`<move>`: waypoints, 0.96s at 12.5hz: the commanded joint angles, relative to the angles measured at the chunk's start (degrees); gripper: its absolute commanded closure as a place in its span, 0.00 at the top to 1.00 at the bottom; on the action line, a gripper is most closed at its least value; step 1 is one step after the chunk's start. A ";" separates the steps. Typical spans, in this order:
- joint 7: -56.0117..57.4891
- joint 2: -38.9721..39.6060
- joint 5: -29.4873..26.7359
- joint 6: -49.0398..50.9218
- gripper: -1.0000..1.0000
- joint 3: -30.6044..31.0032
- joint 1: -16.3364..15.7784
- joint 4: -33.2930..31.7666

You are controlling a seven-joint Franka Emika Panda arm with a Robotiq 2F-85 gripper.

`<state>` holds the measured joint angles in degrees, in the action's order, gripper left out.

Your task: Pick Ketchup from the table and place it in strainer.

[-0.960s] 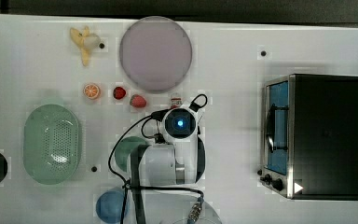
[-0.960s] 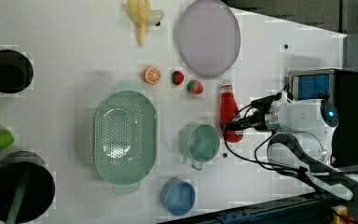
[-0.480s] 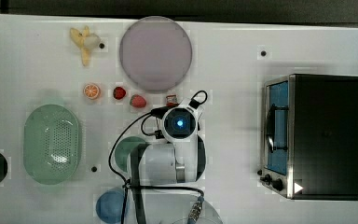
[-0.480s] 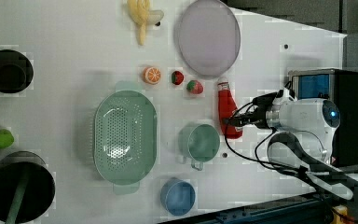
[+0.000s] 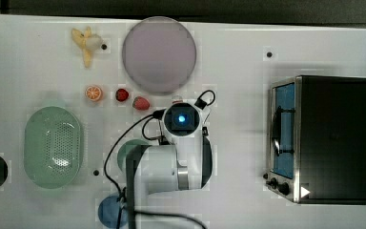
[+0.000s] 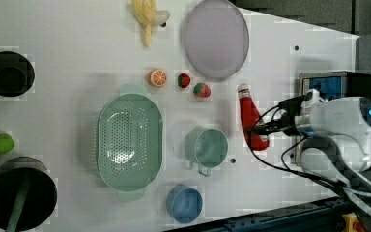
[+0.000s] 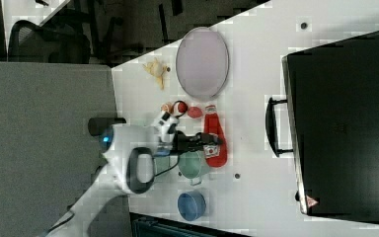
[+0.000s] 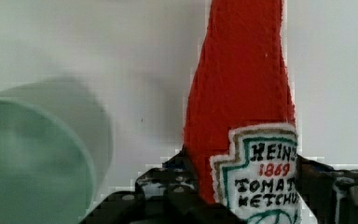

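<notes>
The Ketchup point(image 6: 252, 118) lay on the table point(image 6: 67, 58), just beside the green mug point(image 6: 206, 147) and well apart from the strainer point(image 6: 129, 140), its pale cap toward the purple plate point(image 6: 216, 38). Its surface looked fuzzy, like felt, so it was probably light, soft and not slippery, and likely to give under pressure. The gripper point(image 8: 242, 196) had its fingers point(image 8: 168, 186) clamped across the wide labelled lower body, a sound place to hold; the narrow neck would offer less.
</notes>
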<state>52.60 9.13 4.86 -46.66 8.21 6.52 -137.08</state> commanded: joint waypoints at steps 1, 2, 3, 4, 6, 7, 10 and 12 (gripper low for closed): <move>-1.72 -9.99 0.07 10.50 0.63 3.15 -0.40 6.36; -2.95 -11.56 -0.17 13.28 0.63 4.55 -0.80 7.90; -5.24 -12.75 -0.45 15.42 0.63 6.17 -1.23 9.36; -8.25 -13.62 -1.16 17.28 0.63 7.95 -1.72 10.69; -15.25 -14.14 -4.03 20.03 0.63 11.85 -2.62 12.56; -19.66 -14.00 -5.70 20.17 0.63 13.99 -3.13 12.95; -31.48 -12.44 -7.40 18.93 0.63 21.08 -4.59 13.32; -38.15 -10.17 -7.42 17.47 0.63 25.37 -5.11 13.64</move>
<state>23.54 -1.22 -1.14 -29.29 32.23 3.03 -122.42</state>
